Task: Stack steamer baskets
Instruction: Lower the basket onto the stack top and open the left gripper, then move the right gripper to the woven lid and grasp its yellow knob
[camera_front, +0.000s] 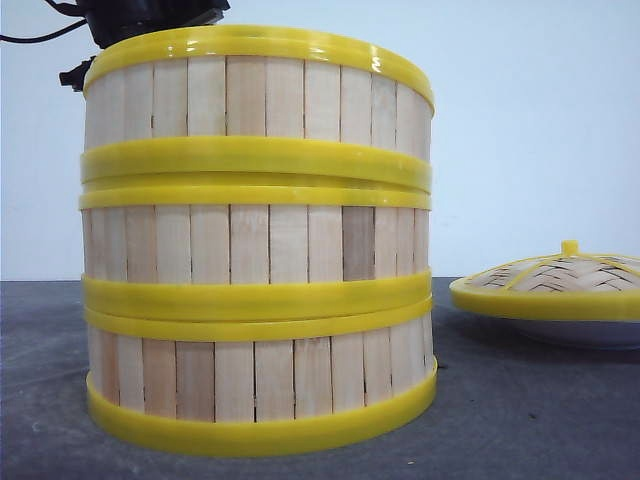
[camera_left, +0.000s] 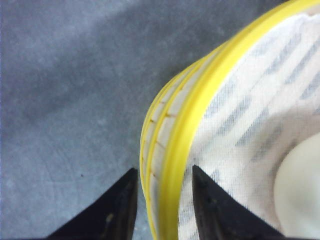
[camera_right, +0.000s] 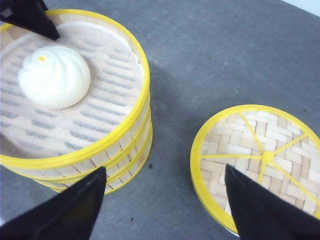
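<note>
All three baskets (camera_front: 258, 240) sit in one tall pile on the left of the gray tabletop (camera_front: 520, 410), so the stacking looks done. The left gripper (camera_left: 162, 200) has its jaws apart, one on each side of the top basket's rim, not squeezing it. A white bun (camera_right: 54, 76) lies in the top basket. The lid (camera_front: 560, 285) rests to the right, off the pile. The right gripper (camera_right: 165, 210) hangs above with its jaws wide apart, holding nothing.

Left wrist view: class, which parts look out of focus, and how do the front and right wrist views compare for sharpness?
Left wrist view: the top steamer basket rim and bun are blurred, very close. Front view: slats sharp. Right wrist view: lid weave crisp; soft shadow beside the stack.
</note>
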